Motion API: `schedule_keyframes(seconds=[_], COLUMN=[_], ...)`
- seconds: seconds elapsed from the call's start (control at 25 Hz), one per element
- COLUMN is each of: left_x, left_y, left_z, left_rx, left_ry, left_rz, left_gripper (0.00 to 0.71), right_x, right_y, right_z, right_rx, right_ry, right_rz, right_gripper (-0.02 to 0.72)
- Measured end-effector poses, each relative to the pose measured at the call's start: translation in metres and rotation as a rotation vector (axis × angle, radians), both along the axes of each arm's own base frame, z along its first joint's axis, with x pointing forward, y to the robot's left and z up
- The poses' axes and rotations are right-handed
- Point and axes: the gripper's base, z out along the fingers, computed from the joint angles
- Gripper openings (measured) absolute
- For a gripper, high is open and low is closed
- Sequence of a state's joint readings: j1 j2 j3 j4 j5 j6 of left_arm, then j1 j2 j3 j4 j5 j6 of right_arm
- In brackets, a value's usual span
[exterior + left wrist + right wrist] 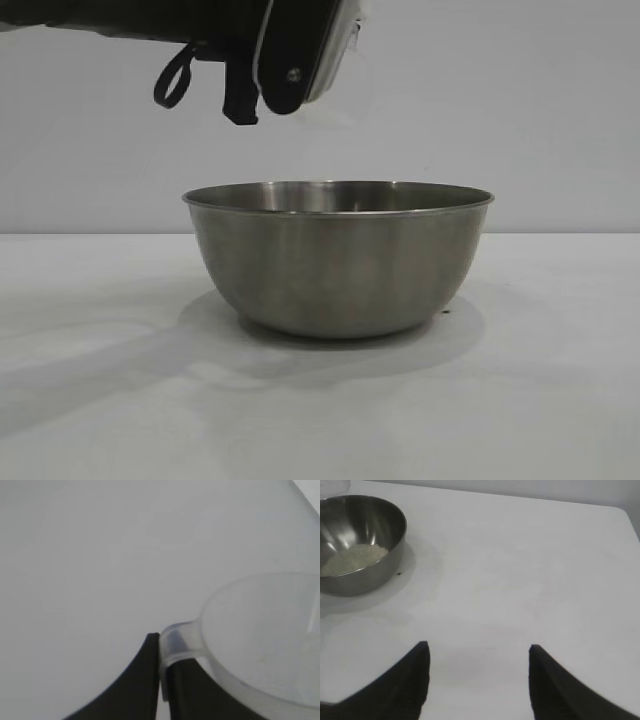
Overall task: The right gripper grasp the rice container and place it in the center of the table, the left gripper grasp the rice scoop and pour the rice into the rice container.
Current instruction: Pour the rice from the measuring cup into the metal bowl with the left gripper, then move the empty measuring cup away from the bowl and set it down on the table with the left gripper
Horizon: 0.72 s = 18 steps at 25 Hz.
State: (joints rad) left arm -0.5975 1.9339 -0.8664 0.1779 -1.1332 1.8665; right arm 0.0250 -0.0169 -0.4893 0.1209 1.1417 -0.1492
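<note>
While the left hand (161,680) hangs above the steel bowl (338,262), its 2 black pointed fingers (142,680) are pinched together on the small tab handle of the cup (265,635). That cup is cloudy, see-through plastic with a round rim, and it is held tipped in the air above the bowl. Below the hand, the bowl is smooth brushed metal with a thin rolled rim, resting on the matte white desk (90,400). White rice (352,558) lies heaped inside it. Well apart from the bowl, the right hand (479,652) hovers over bare desk, fingers spread and holding nothing.
</note>
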Motion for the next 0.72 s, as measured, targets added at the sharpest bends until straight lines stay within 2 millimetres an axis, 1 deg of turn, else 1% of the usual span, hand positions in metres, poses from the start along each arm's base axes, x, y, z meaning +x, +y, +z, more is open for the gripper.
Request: schedule_keyframes(seconds=[0.36, 0.52, 0.72], left_x=[0.004, 0.007, 0.012], left_y=[0.004, 0.009, 0.017], left_z=[0.0, 0.001, 0.001], left_rx=[-0.349, -0.56, -0.898], left_ry=[0.304, 0.459, 0.668], left_rz=[-0.006, 0.013, 0.038], left_gripper=[0.0, 0.0, 0.0], right_x=[0.0, 0.0, 0.0], right_y=[0.0, 0.0, 0.0], right_z=[0.0, 0.0, 0.0], right_rx=[0.0, 0.0, 0.0], right_ry=[0.0, 0.0, 0.0], right_rz=[0.0, 0.0, 0.0], right_gripper=[0.378, 0.378, 0.378])
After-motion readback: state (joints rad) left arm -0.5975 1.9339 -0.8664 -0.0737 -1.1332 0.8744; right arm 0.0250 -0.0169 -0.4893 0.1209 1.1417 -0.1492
